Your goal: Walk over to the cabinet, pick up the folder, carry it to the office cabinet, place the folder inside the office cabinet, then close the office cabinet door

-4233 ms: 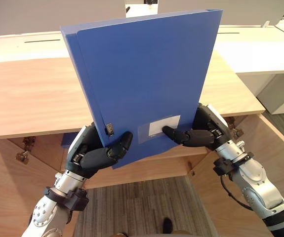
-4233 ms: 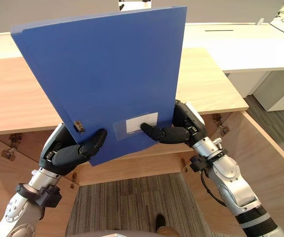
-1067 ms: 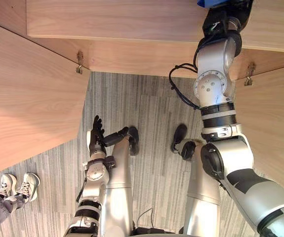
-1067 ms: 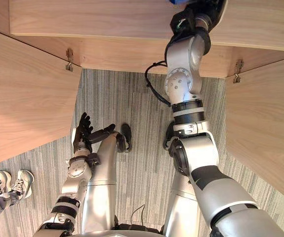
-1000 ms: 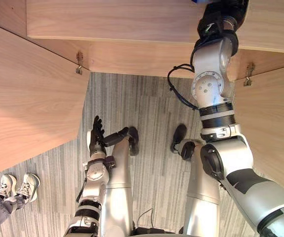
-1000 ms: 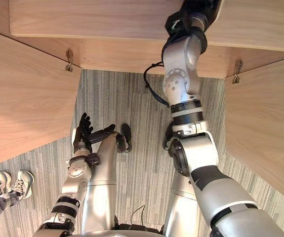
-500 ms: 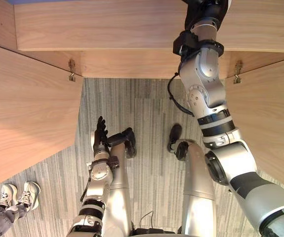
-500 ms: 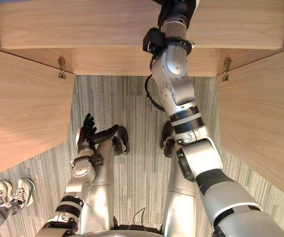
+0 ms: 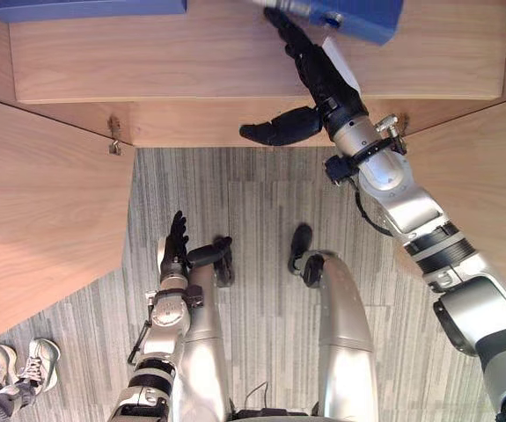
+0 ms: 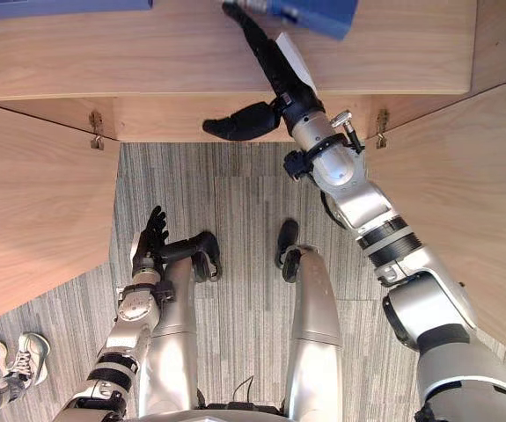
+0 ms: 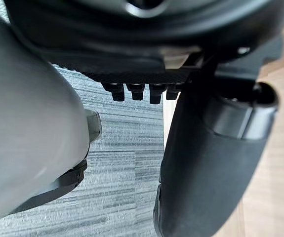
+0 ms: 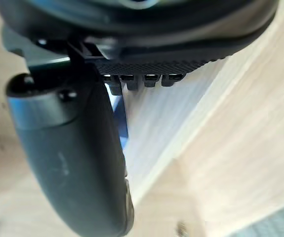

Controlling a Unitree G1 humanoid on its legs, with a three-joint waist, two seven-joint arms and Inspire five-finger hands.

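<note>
Where the cabinet stands open between its two swung-out doors, the blue folder lies flat on the wooden board inside, toward the right door. The right hand stretches in over that board with its fingers straight and close together. Its thumb sticks out sideways and grips nothing. The fingertips come up to the folder's near edge, but whether they touch it I cannot tell. In the right wrist view a sliver of blue shows just past the fingers. Well apart from the folder, a second flat blue thing lies on the same board near the left door. The left hand hangs low over the striped grey carpet, its fingers straight, slightly spread and empty. A person's white shoes stand on the carpet off to the left.
</note>
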